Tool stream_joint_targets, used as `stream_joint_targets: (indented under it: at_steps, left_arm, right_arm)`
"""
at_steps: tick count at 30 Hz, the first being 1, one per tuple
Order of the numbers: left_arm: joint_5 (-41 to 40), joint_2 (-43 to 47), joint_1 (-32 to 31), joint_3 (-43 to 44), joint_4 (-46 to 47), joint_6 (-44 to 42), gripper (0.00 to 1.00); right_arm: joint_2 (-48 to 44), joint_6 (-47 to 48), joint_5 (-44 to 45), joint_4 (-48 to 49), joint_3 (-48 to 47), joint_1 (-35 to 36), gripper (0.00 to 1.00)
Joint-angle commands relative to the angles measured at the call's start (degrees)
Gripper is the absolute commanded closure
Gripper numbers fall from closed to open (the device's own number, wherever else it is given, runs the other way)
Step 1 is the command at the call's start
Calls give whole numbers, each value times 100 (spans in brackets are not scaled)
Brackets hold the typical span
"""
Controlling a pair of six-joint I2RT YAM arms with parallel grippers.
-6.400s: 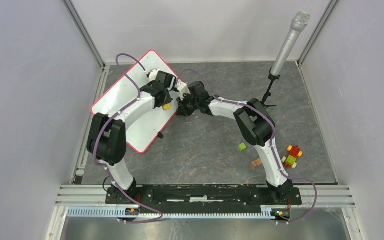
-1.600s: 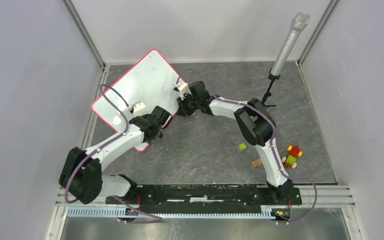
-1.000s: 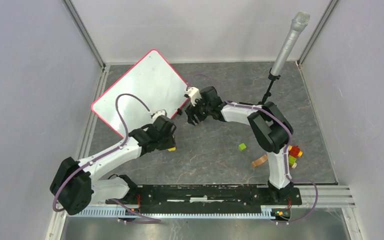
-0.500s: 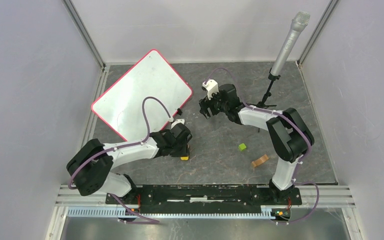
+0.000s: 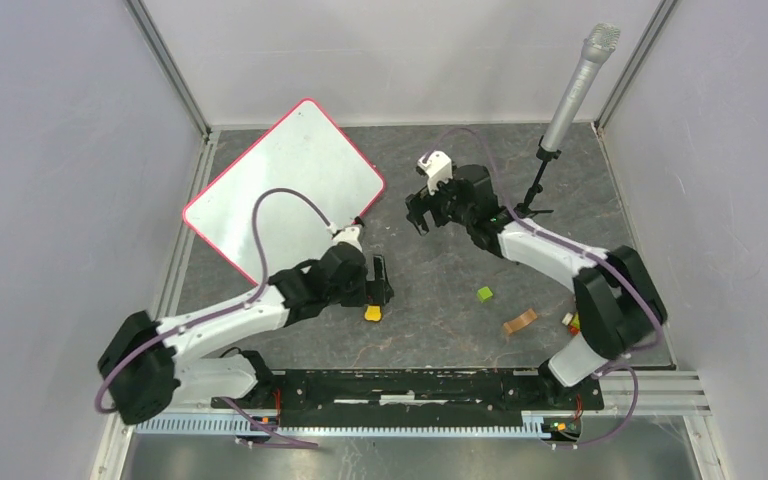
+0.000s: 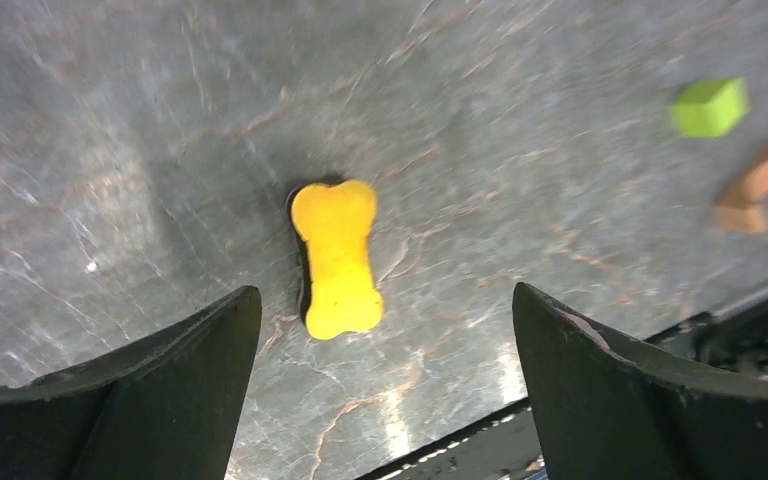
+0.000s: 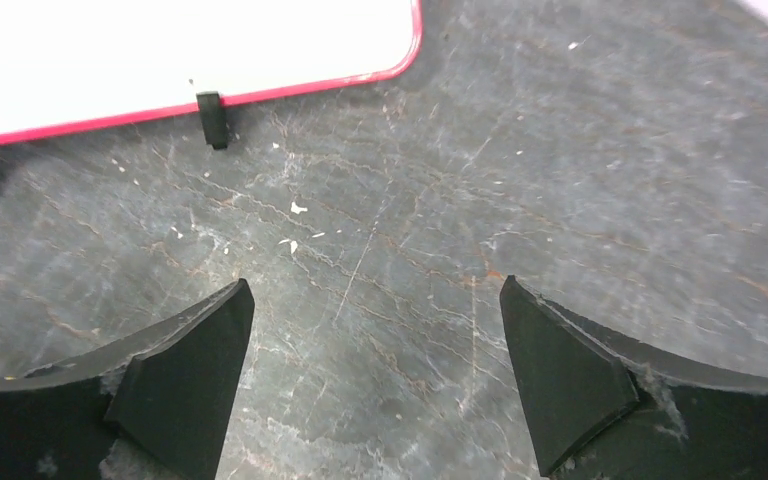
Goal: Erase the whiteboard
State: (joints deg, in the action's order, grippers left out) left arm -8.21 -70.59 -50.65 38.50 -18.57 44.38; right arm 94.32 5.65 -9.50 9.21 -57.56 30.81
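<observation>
Both grippers hold nothing. The left gripper (image 6: 385,298) has its fingers spread wide above a yellow bone-shaped eraser (image 6: 335,258) lying free on the tabletop (image 5: 440,330). The right gripper (image 7: 375,295) has its fingers spread over bare tabletop. The whiteboard (image 5: 280,190) lies flat at the far left, no writing visible. Erasing looks finished; little seems left.

We count one whiteboard (image 5: 280,180), one yellow bone-shaped block (image 6: 337,257), one green cube (image 5: 485,294), one brown curved piece (image 5: 520,321) and one microphone (image 5: 578,88).
</observation>
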Motion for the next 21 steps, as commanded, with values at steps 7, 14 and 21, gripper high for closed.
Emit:
stream_joint_targets:
  at_steps: [7, 14, 21]
  left_arm:
    - [-665, 1747, -15, 471, 2, -1534, 0]
    - [-460, 2820, -15, 985, -42, -2006, 0]
    - [-440, 3786, -15, 1744, -156, -2404, 0]
  right_arm:
    - [-3046, -86, 1728, -2173, 920, 318, 2]
    - [-5273, -228, 1871, -3841, 625, 327, 2]
    - [-6484, -521, 1918, -4601, 196, 329, 2]
